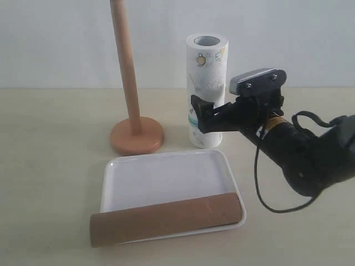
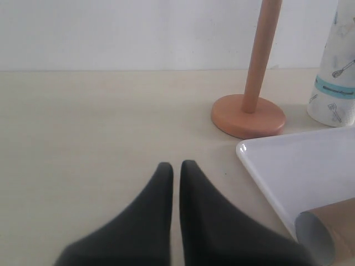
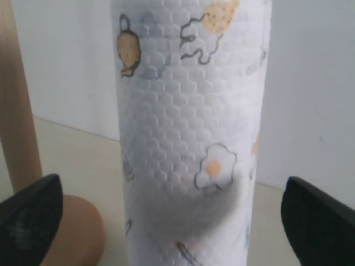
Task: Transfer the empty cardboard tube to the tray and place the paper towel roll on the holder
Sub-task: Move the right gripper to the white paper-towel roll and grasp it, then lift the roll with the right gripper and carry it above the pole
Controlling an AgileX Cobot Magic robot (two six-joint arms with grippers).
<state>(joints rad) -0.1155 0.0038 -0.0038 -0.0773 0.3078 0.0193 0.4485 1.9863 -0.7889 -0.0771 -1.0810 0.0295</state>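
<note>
Pale beige tabletop runs back to a plain white wall. Largest on it is the flat white plastic tray with rounded corners (image 1: 166, 174), lying nearer the camera than the right gripper's fingers and well apart from them. The long plain brown cardboard tube (image 1: 166, 220) rests across the tray's near part, farthest from those fingers, with its ends overhanging the rim. That half of the task looks done.

The thick white paper towel roll printed with small kitchen drawings (image 1: 206, 72) stands upright on the table, directly between the right gripper's (image 1: 200, 114) fingers (image 3: 33, 216). These are spread wide on either side of its middle, and the wrist view shows a clear gap at each side. Nothing is gripped yet.

The light wooden holder, a tall dowel on a round orange-tan base (image 1: 133, 111), stands bare just beyond the roll from the fingers.

The left gripper (image 2: 176, 166) has its fingers pressed nearly together on nothing, low over the table, with the holder well ahead of them. What remains is grasping, lifting and threading the roll onto the dowel.
</note>
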